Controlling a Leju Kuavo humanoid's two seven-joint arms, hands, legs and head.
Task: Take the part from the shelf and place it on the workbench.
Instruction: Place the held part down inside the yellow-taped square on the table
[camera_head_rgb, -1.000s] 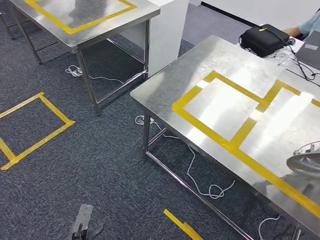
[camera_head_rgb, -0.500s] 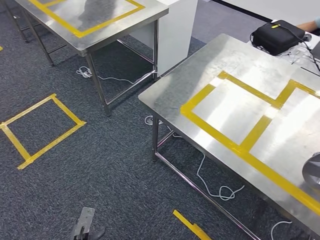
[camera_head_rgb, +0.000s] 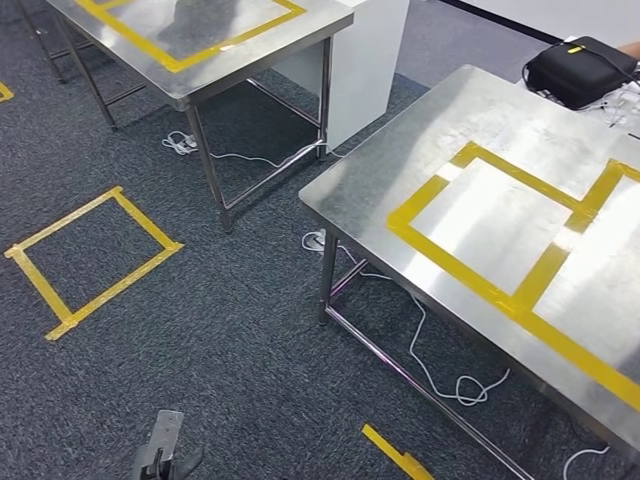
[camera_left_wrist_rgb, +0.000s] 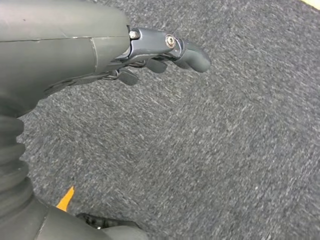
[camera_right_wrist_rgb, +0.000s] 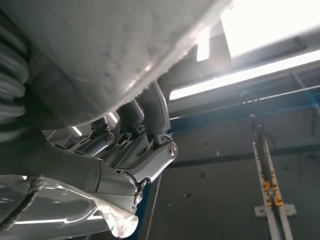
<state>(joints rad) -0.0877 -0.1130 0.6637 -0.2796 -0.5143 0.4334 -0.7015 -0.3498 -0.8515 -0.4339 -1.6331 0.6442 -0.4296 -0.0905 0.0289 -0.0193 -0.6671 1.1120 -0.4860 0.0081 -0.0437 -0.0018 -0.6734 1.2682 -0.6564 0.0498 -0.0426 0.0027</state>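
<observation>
**Q:** Where's the part right now, and what are the hands doing?

**A:** From my remote seat: right hand (camera_right_wrist_rgb: 128, 150) has its fingers curled around the part (camera_right_wrist_rgb: 113, 55), a big grey metal piece pressed against them. Left hand (camera_left_wrist_rgb: 158, 50) hangs over the carpet (camera_left_wrist_rgb: 226, 150), fingers loosely out, holding nothing. The workbench (camera_head_rgb: 392, 180) has yellow tape boxes (camera_head_rgb: 490, 290), nothing inside the ones I can see. A black bag (camera_head_rgb: 577, 70) sits at its far edge.

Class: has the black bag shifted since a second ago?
No. The black bag keeps its place at the far corner of the steel table; the whole view slid sideways, so the camera turned.
</observation>
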